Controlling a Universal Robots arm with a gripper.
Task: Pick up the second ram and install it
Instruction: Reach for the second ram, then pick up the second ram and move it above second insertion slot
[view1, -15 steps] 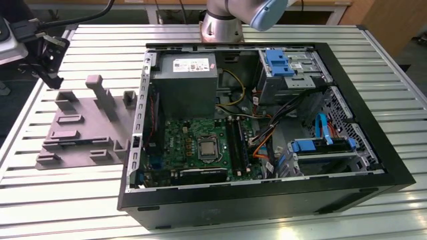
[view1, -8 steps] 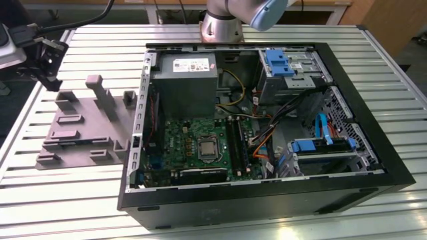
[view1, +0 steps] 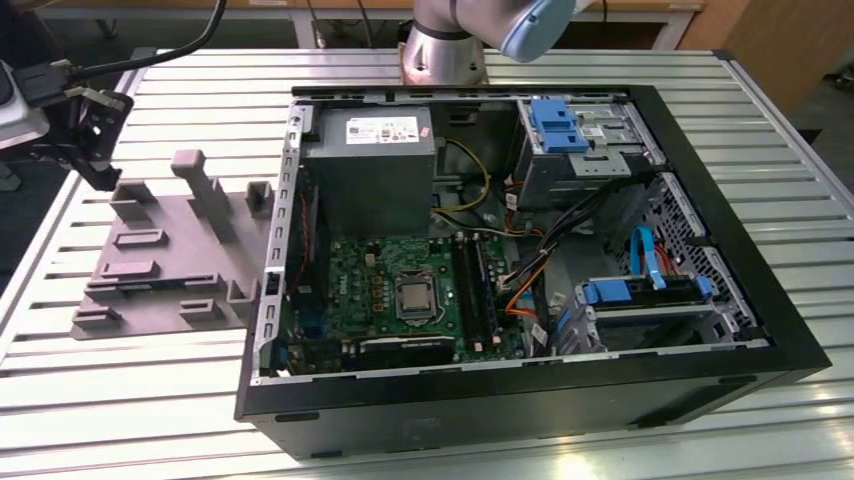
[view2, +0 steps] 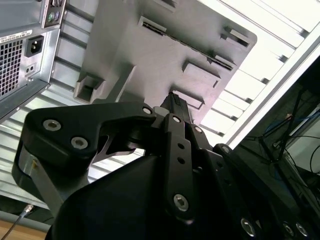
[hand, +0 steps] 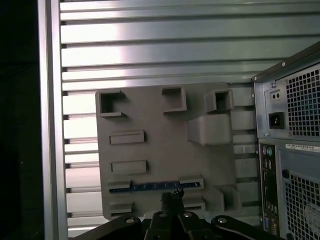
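Observation:
The second ram (hand: 150, 186) is a thin dark stick with a bluish face. It lies in a long slot near one edge of the grey slotted tray (hand: 150, 107). My gripper (hand: 172, 197) hangs well above the tray, its fingers together with nothing between them. The second wrist view has the gripper (view2: 174, 102) over the tray (view2: 150, 55). In the exterior view the gripper (view1: 96, 170) is at the far left, above the tray's (view1: 174, 270) back corner.
The open computer case (view1: 747, 250) lies on the slatted metal table (view1: 80, 400), to the exterior view's right of the tray. Inside it are the grey power-supply box (view1: 367, 150), the green motherboard (view1: 387, 270) with dark memory slots (view1: 474, 290), cables and blue drive brackets.

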